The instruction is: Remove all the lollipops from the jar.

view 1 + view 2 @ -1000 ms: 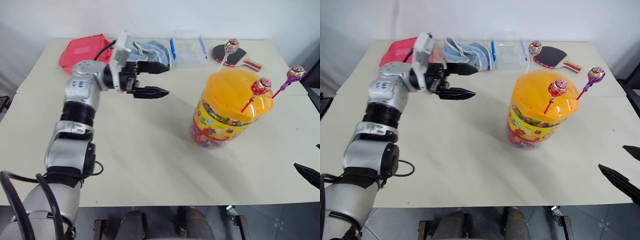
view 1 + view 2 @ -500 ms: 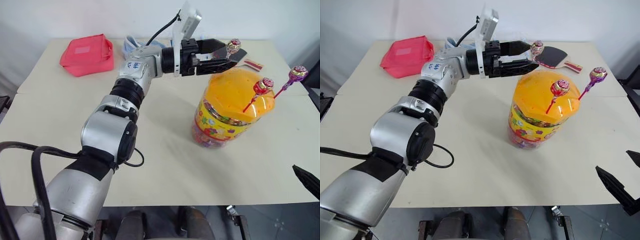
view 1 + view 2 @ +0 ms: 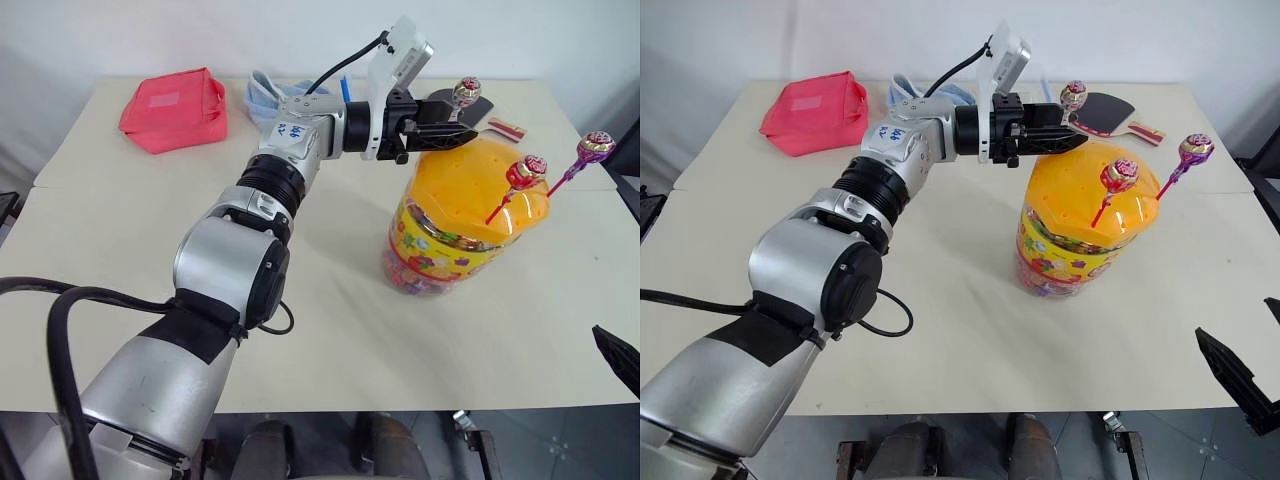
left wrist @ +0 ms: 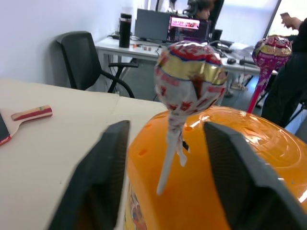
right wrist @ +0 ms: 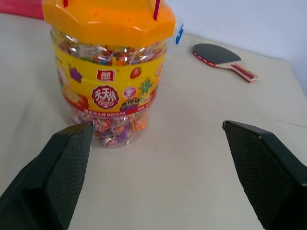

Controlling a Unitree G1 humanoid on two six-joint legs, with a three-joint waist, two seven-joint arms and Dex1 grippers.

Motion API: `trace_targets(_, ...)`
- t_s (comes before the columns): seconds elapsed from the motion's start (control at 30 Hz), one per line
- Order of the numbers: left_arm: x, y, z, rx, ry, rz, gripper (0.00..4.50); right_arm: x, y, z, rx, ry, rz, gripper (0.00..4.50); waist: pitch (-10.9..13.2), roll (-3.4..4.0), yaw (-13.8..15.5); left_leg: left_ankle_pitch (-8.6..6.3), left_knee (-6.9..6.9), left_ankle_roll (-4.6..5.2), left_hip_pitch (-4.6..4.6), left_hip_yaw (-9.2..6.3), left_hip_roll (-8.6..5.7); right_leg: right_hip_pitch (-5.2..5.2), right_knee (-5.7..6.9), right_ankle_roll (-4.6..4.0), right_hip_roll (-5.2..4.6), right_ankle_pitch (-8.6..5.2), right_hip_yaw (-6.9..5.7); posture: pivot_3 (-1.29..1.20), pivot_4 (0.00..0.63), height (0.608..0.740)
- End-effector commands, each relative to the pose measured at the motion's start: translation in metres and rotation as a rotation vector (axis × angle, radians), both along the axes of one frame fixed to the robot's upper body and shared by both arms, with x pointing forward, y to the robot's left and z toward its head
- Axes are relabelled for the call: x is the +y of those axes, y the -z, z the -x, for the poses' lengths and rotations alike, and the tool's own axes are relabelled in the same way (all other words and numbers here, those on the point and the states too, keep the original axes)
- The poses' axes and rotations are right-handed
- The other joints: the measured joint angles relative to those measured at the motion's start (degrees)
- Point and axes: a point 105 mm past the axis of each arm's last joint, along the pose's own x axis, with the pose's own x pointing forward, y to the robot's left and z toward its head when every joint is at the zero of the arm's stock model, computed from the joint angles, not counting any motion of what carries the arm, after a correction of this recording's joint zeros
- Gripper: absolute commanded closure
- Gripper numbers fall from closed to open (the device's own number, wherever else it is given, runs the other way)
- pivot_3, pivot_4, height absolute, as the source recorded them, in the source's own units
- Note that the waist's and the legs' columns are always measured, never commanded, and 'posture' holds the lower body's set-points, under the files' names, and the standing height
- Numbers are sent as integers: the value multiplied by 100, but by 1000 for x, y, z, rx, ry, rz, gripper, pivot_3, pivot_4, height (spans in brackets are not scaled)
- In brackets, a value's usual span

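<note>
The jar (image 3: 448, 240) is clear plastic with a yellow label band and an orange hole-dotted lid (image 4: 240, 167). It stands right of the table's middle. Three lollipops stand in lid holes: silvery-pink (image 3: 466, 92) on a white stick at the far side, red (image 3: 524, 172), and purple (image 3: 595, 145) at the right. My left gripper (image 3: 462, 120) reaches level over the lid's far edge. It is open, and its fingers (image 4: 115, 158) straddle the white stick with a gap on each side. My right gripper (image 5: 157, 124) is wide open and empty, well above the table's near right, facing the jar (image 5: 110, 91).
A red pouch (image 3: 175, 105) and a blue cloth (image 3: 262, 95) lie at the far left of the table. A table-tennis paddle (image 3: 1110, 112) lies behind the jar. Past the table's far right edge are a chair (image 4: 84, 57), desks and a person (image 4: 288, 81).
My left arm swung right from the table's middle to the silvery-pink lollipop. Its fingers have narrowed around the stick. The right gripper has barely shifted.
</note>
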Motion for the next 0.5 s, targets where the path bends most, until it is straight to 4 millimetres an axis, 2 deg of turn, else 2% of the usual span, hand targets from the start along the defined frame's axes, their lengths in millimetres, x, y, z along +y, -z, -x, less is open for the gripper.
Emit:
trace_targets(0.03,-8,-22,9,-60,25,12,3378,6,-14,2,-45,-22,33,0,0,0,-2,0,0,1,0,0,0,0,1,0,0,0,0,0,150,740)
trace_targets(0.13,-8,-28,11,-83,36,14,4347,6,-14,0,-36,-38,38,0,0,0,-3,0,0,1,0,0,0,0,1,0,0,0,0,0,150,740)
trace_targets(0.17,-7,-31,12,-87,35,17,4481,6,-14,0,-35,-41,39,0,0,0,1,-1,0,1,0,-1,0,0,0,0,0,0,0,0,150,740)
trace_targets(0.37,-2,-58,10,-145,-21,99,4481,3,-18,-5,-42,-49,52,0,0,0,37,-4,9,6,-4,0,0,0,-1,1,-1,0,0,0,150,740)
trace_targets(0.5,12,-77,5,-194,-92,119,4481,2,-21,-8,-41,-64,61,0,0,0,35,-5,9,6,-4,0,0,0,1,1,-1,1,1,0,150,740)
